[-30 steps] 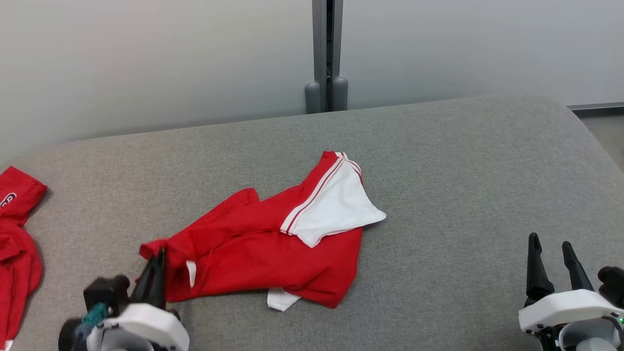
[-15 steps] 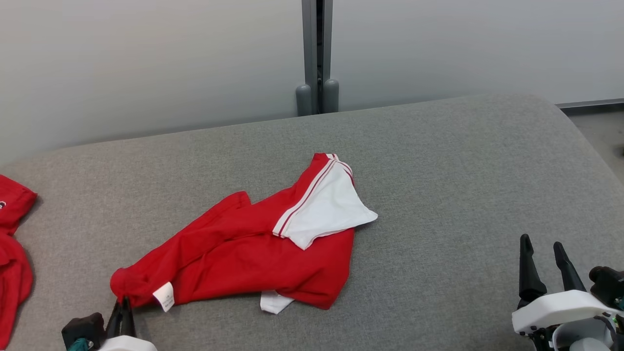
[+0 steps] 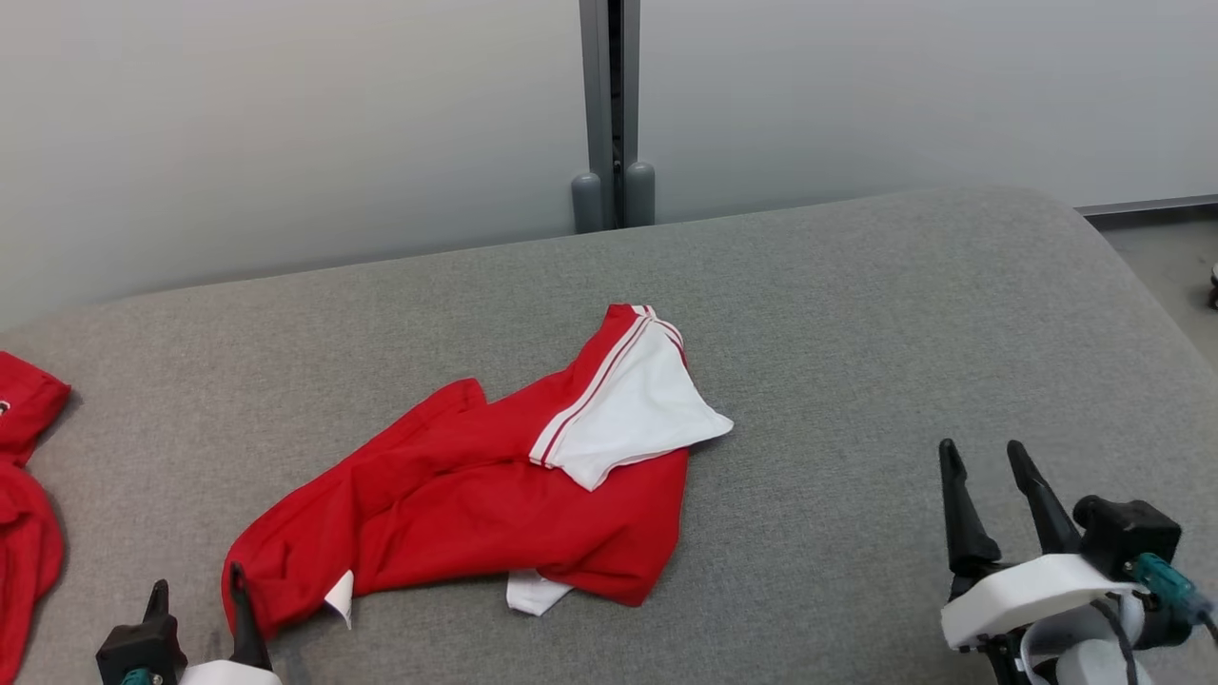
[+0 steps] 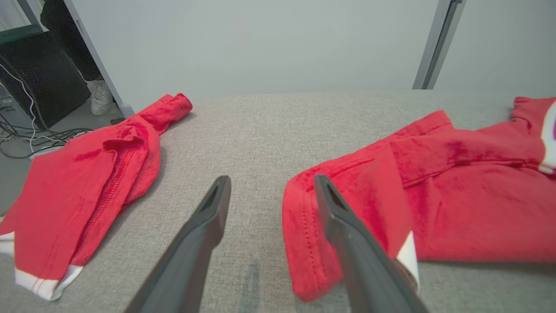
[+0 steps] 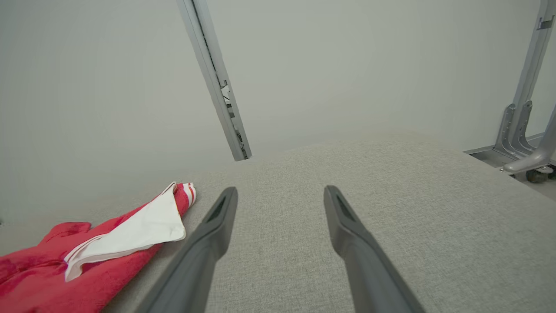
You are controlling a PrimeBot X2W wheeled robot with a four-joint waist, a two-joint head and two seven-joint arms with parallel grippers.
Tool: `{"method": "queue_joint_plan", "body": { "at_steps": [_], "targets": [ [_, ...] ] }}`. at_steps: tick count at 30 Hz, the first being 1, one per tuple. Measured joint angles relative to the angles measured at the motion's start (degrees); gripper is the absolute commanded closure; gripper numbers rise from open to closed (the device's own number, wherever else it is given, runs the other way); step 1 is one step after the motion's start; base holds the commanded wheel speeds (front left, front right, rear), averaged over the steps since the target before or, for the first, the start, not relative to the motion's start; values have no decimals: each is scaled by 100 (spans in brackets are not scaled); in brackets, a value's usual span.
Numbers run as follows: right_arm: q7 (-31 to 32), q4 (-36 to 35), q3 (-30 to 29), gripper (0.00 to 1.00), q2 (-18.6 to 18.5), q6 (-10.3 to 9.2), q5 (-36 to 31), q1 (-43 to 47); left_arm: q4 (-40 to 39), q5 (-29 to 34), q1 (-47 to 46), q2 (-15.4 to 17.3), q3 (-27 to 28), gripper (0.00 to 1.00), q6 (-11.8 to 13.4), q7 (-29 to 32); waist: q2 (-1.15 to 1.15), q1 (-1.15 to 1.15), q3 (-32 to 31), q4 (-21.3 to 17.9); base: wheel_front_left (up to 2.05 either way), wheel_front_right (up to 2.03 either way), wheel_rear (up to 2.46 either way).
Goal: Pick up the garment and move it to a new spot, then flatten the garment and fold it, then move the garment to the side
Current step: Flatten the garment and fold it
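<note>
A red garment (image 3: 476, 495) with a white, red-striped panel (image 3: 638, 404) lies crumpled on the grey cushioned surface (image 3: 856, 333), mid-left. Its lower-left corner (image 4: 304, 243) with a white label rests just by my left gripper (image 3: 195, 592), which is open at the bottom left; the right finger (image 4: 347, 234) overlaps the cloth edge and nothing is held. My right gripper (image 3: 985, 461) stands open at the lower right, well clear of the garment (image 5: 87, 265), over bare fabric.
A second red garment (image 3: 24, 495) lies bunched at the left edge, also seen in the left wrist view (image 4: 82, 182). A grey post (image 3: 609, 105) stands behind the surface against a pale wall. Cables and a dark cabinet (image 4: 39, 82) sit on the floor beyond the left edge.
My left gripper pulled the garment's corner toward the front left, then opened and let it go. The right gripper moved up and left. The camera shifted slightly.
</note>
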Motion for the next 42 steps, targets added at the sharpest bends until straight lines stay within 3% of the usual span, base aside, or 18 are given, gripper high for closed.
{"method": "queue_joint_plan", "body": {
  "at_steps": [11,23,36,37,39,40,41,42],
  "targets": [
    [0,2,802,0,8,0,-730,-5,96,-52,15,-143,-265,0,-187,0,0,0,74,156,0,0,0],
    [0,192,789,0,3,0,-693,-4,200,-811,125,-168,-648,0,-152,0,0,0,159,309,0,0,0],
    [0,172,740,0,3,0,-603,-143,238,-1475,-65,-170,-954,0,-432,0,0,0,465,395,0,0,0],
    [0,170,726,0,3,0,-588,-155,244,-1524,-77,-168,-985,5,-454,0,0,0,489,409,0,0,0],
    [0,172,689,0,2,0,-586,-199,248,-1569,-79,-174,-1058,52,-511,0,0,0,537,444,0,0,0],
    [0,181,670,0,2,0,-582,-235,252,-1629,-84,-174,-1083,82,-539,0,0,0,563,465,0,0,0],
    [0,192,645,0,2,0,-573,-269,250,-1652,-95,-171,-1115,100,-566,0,0,0,591,487,0,0,0],
    [0,227,632,0,3,0,-554,-315,250,-1657,-112,-168,-1145,100,-598,0,0,0,623,512,0,0,0]
  ]
}}
